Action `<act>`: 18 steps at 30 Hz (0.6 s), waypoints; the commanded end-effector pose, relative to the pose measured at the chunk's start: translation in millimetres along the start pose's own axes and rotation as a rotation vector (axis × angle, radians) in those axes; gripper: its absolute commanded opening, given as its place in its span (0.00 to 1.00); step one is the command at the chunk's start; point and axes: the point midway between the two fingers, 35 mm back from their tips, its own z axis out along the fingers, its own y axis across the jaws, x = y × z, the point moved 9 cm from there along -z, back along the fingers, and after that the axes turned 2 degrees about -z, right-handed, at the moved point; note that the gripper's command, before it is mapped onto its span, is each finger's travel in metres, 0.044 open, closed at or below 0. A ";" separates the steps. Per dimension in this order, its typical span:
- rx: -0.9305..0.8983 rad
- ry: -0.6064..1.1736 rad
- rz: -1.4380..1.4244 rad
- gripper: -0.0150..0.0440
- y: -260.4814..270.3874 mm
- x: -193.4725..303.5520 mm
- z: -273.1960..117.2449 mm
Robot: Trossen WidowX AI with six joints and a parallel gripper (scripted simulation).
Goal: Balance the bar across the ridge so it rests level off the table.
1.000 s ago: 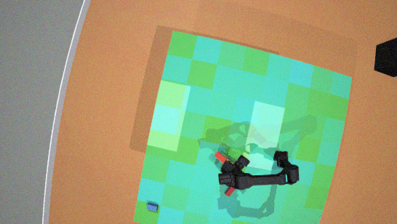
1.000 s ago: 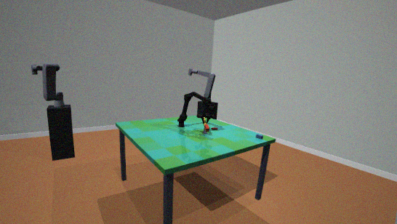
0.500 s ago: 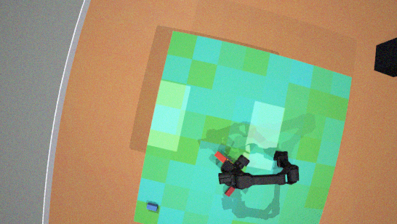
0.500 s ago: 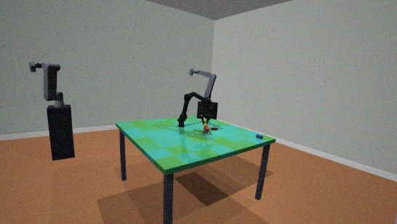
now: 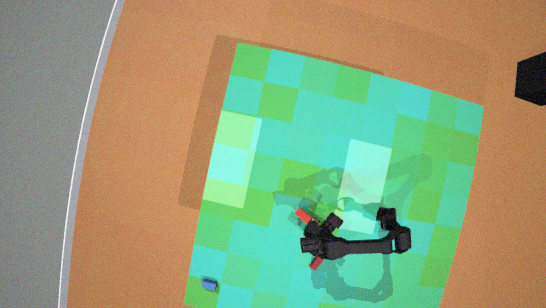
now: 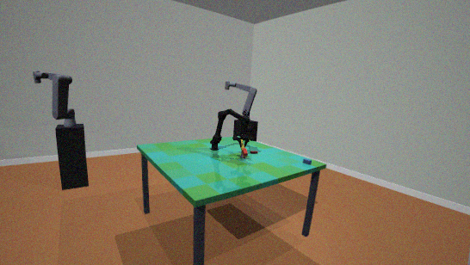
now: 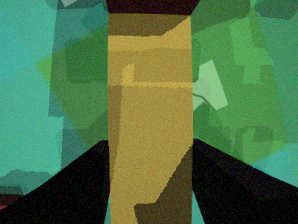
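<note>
The black arm (image 5: 360,246) (image 6: 220,125) rose from the far part of the checkered table (image 5: 320,115) (image 6: 232,172), bent high at its elbow and reached over to the right in the exterior view, with the claw (image 5: 313,223) (image 6: 243,141) (image 7: 149,149) pointing down. The claw was closed on the bar (image 5: 303,216) (image 6: 243,144) (image 7: 150,115), gripping its yellow length with a black finger against each side.

The bar lay between the fingers and above the table, its red end jutting out beyond the claw, towards the near side in the exterior view. Whether it touched the ridge or sat level could not be told.

The wrist view showed the yellow stretch and both fingers up close, which the top view mostly hid under the arm. It showed only a sliver of the red block (image 5: 316,263) (image 6: 254,151) (image 7: 9,201), at the left edge. The blue block (image 5: 209,284) (image 6: 306,161), well apart from the claw, appeared only in the top and exterior views. The exterior view alone showed two grey arms (image 6: 61,96) (image 6: 250,101) beyond the table.
</note>
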 end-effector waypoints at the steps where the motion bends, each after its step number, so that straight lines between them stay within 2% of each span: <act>1: -0.003 -0.003 0.002 0.25 0.2 -0.4 1.3; 18: -0.003 -0.002 0.002 0.25 -0.3 0.2 7.0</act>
